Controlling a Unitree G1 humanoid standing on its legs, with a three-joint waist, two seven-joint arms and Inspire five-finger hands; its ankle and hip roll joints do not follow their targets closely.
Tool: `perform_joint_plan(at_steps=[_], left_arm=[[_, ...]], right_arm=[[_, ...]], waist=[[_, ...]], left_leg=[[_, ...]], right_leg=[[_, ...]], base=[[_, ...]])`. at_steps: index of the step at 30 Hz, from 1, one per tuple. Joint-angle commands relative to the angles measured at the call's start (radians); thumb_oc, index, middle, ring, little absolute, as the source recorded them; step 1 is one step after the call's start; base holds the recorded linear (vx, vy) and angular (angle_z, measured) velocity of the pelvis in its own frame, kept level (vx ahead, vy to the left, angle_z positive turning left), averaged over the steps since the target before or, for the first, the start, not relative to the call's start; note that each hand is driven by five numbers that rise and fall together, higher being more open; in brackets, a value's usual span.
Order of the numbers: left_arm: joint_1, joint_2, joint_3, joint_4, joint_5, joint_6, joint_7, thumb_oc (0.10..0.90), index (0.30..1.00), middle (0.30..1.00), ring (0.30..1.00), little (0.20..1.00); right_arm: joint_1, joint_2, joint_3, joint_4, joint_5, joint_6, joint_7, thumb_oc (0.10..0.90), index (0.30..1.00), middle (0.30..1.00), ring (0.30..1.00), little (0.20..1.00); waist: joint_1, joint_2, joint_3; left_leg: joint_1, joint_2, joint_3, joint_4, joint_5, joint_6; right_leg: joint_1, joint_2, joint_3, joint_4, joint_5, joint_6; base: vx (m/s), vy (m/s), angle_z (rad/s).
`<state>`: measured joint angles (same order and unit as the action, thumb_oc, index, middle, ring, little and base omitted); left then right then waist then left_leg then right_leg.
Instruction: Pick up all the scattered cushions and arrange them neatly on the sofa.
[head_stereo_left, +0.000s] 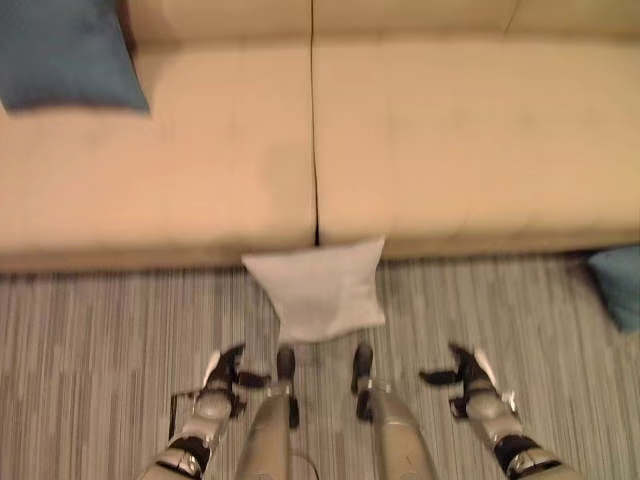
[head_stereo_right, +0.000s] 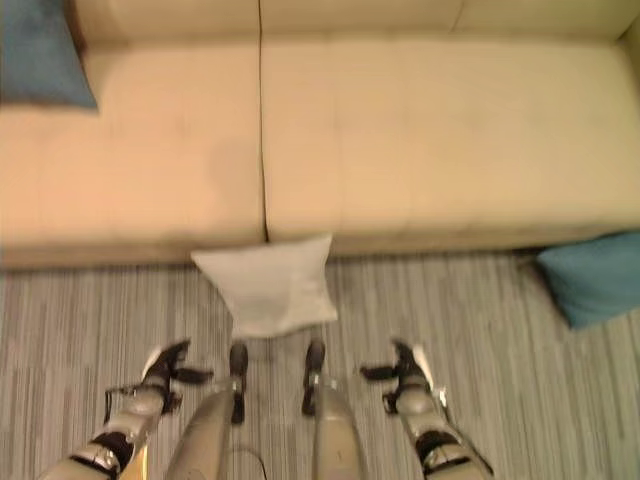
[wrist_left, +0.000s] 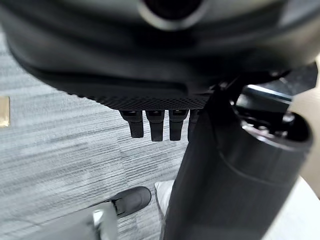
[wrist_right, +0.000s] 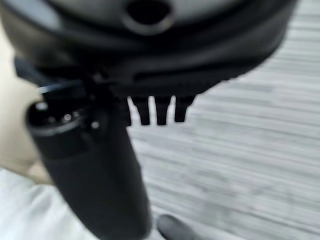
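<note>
While the robot stands facing the sofa (head_stereo_left: 420, 150), a white cushion (head_stereo_left: 322, 288) lies on the carpet (head_stereo_left: 100, 340) just in front of it, its far edge touching the sofa's front edge at the seam between the two seats. A blue cushion (head_stereo_left: 65, 52) already rests at the left end of the sofa seat, and another blue cushion (head_stereo_right: 590, 275) lies on the carpet near the sofa's right front corner. The left hand (head_stereo_left: 222, 376) and the right hand (head_stereo_left: 467, 376) hang low on each side of the white cushion, apart from it; the fingers of both are relaxed and straight, holding nothing. I judge the step in hand is the approach to the white cushion. The next move, I think, calls for reaching forward and down and bringing both hands against its sides before lifting it onto the seat.
</note>
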<state>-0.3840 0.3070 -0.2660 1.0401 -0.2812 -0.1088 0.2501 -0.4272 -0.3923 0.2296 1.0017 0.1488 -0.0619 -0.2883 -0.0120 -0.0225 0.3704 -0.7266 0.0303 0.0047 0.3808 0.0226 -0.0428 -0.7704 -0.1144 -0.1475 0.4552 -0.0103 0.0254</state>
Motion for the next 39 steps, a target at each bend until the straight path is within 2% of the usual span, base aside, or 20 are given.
perform_joint_plan(at_steps=[1,2,3,4,7,11,13,18,25,33,34,35,36,39], left_arm=[[0.026,0.027,0.02,-0.032,-0.071,-0.072,0.082,0.8,0.9,0.9,0.9,0.9],[-0.006,0.035,0.02,-0.047,-0.086,-0.076,0.1,0.8,0.9,0.9,0.9,0.9],[-0.072,0.05,0.022,-0.097,-0.118,-0.088,0.127,0.8,0.9,0.9,0.9,0.9],[-0.074,0.05,0.023,-0.097,-0.118,-0.087,0.127,0.8,0.9,0.9,0.9,0.9],[-0.134,0.066,0.026,-0.14,-0.141,-0.1,0.158,0.8,0.9,0.9,0.9,0.9],[-0.192,0.085,0.013,-0.17,-0.155,-0.099,0.178,0.8,0.9,0.9,0.9,0.9],[-0.243,0.105,-0.002,-0.205,-0.147,-0.096,0.193,0.8,0.9,0.9,0.9,0.9],[-0.333,0.125,-0.035,-0.236,-0.167,-0.1,0.203,0.8,0.9,0.9,0.9,0.9],[-0.493,0.148,-0.108,-0.245,-0.149,-0.093,0.219,0.8,0.9,0.9,0.9,0.9],[-0.657,0.085,-0.172,-0.293,-0.155,-0.116,0.255,0.8,0.9,0.9,0.9,0.9],[-0.658,0.085,-0.172,-0.293,-0.155,-0.117,0.256,0.656,0.684,0.684,0.684,0.684],[-0.673,0.073,-0.179,-0.3,-0.163,-0.122,0.257,0.4,0.3,0.3,0.3,0.3],[-0.695,0.06,-0.188,-0.312,-0.168,-0.132,0.258,0.4,0.3,0.3,0.3,0.3],[-0.704,0.055,-0.188,-0.359,-0.175,-0.151,0.264,0.4,0.3,0.3,0.3,0.3]], right_arm=[[0.03,-0.046,0.02,-0.084,0.047,-0.047,-0.098,0.8,0.9,0.9,0.9,0.9],[-0.012,-0.061,0.025,-0.093,0.055,-0.054,-0.115,0.8,0.9,0.9,0.9,0.9],[-0.11,-0.096,0.027,-0.141,0.068,-0.065,-0.151,0.8,0.9,0.9,0.9,0.9],[-0.112,-0.097,0.027,-0.141,0.069,-0.064,-0.151,0.8,0.9,0.9,0.9,0.9],[-0.194,-0.127,0.031,-0.185,0.084,-0.08,-0.18,0.8,0.9,0.9,0.9,0.9],[-0.28,-0.16,0.049,-0.226,0.092,-0.09,-0.203,0.8,0.9,0.9,0.9,0.9],[-0.348,-0.179,0.072,-0.237,0.101,-0.09,-0.211,0.8,0.9,0.9,0.9,0.9],[-0.464,-0.176,0.132,-0.248,0.108,-0.081,-0.216,0.8,0.9,0.9,0.9,0.9],[-0.632,-0.079,0.239,-0.249,0.118,-0.078,-0.219,0.8,0.9,0.9,0.9,0.9],[-0.788,0.053,0.331,-0.223,0.106,-0.079,-0.219,0.8,0.9,0.9,0.9,0.9],[-0.789,0.053,0.331,-0.222,0.107,-0.079,-0.219,0.8,0.9,0.9,0.9,0.9],[-0.797,0.062,0.331,-0.227,0.115,-0.088,-0.217,0.466,0.399,0.399,0.399,0.399],[-0.798,0.077,0.327,-0.244,0.125,-0.105,-0.215,0.4,0.3,0.3,0.3,0.3],[-0.783,0.076,0.316,-0.293,0.121,-0.127,-0.215,0.4,0.3,0.3,0.3,0.3]], waist=[[0.002,-0.007,-0.092],[0.0,-0.003,-0.089],[-0.005,0.002,-0.088],[-0.006,0.002,-0.092],[-0.01,0.003,-0.088],[-0.017,0.003,-0.082],[-0.019,0.005,-0.071],[-0.016,0.0,-0.047],[-0.007,0.005,-0.033],[0.007,0.009,0.01],[0.007,0.009,0.01],[0.005,0.008,0.011],[0.002,0.007,0.01],[-0.005,0.002,-0.007]], left_leg=[[-0.048,-0.033,-0.016,0.034,-0.086,-0.002],[-0.115,-0.03,-0.018,0.078,-0.092,-0.002],[-0.28,-0.029,-0.028,0.187,-0.112,0.001],[-0.288,-0.029,-0.028,0.192,-0.114,0.001],[-0.438,-0.03,-0.033,0.308,-0.146,0.007],[-0.557,-0.039,-0.034,0.411,-0.176,0.016],[-0.653,-0.049,-0.041,0.487,-0.195,0.02],[-0.753,-0.064,-0.043,0.544,-0.205,0.023],[-0.842,-0.077,-0.051,0.566,-0.196,0.017],[-0.843,-0.093,-0.054,0.555,-0.191,0.013],[-0.843,-0.094,-0.054,0.555,-0.191,0.013],[-0.843,-0.095,-0.051,0.552,-0.188,0.013],[-0.843,-0.097,-0.053,0.549,-0.185,0.013],[-0.843,-0.101,-0.053,0.538,-0.181,0.013]], right_leg=[[-0.033,-0.017,0.024,0.029,-0.088,0.037],[-0.099,-0.02,0.028,0.079,-0.1,0.032],[-0.253,-0.027,0.049,0.197,-0.131,0.019],[-0.261,-0.028,0.05,0.202,-0.133,0.019],[-0.407,-0.028,0.067,0.322,-0.168,0.01],[-0.523,-0.027,0.082,0.419,-0.203,-0.002],[-0.614,-0.038,0.096,0.488,-0.228,-0.012],[-0.705,-0.05,0.104,0.548,-0.247,-0.017],[-0.788,-0.06,0.107,0.581,-0.251,-0.015],[-0.799,-0.071,0.12,0.588,-0.244,-0.005],[-0.799,-0.072,0.12,0.588,-0.244,-0.005],[-0.799,-0.074,0.123,0.586,-0.24,-0.003],[-0.799,-0.075,0.122,0.583,-0.238,0.0],[-0.799,-0.068,0.121,0.572,-0.229,0.003]], base=[[-0.09,-0.036,-0.02],[-0.09,-0.038,0.03],[-0.08,-0.038,0.07],[-0.05,-0.03,0.09],[0.02,-0.022,0.03],[0.06,-0.024,-0.01],[0.06,-0.042,0.0],[0.05,-0.041,0.05],[0.03,-0.028,0.08],[0.01,-0.008,0.06],[0.0,0.0,0.0],[0.0,0.0,0.0],[0.01,0.021,0.06],[0.0,0.014,0.04]])
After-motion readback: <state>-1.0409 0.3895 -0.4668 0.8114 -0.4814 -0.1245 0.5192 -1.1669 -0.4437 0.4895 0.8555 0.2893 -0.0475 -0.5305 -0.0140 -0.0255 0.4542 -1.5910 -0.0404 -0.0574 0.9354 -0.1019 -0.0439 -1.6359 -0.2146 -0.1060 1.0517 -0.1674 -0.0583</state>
